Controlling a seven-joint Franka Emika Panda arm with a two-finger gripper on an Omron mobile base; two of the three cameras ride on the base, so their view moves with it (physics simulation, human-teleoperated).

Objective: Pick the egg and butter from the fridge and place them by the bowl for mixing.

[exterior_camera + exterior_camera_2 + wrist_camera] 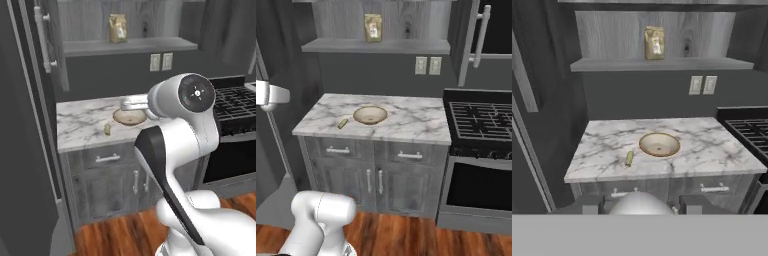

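In the hand view, the white rounded egg (641,202) sits between my two dark fingertips (592,204), and my gripper (641,207) is shut on it, held back from the marble counter (712,155) and facing it. On the counter stands the tan-rimmed bowl (659,144) (129,116) (370,115). The small yellowish-olive butter (629,158) (107,129) (343,123) lies just left of the bowl, close to it but apart. The tall grey fridge (22,165) fills the left side of the left base view.
A black gas stove (481,120) with an oven adjoins the counter's right end. Above the counter, a wall shelf (662,64) carries a tan bag (654,43), with outlets (703,85) below it. Grey drawers and cabinet doors (376,180) sit under the counter, over a wooden floor.
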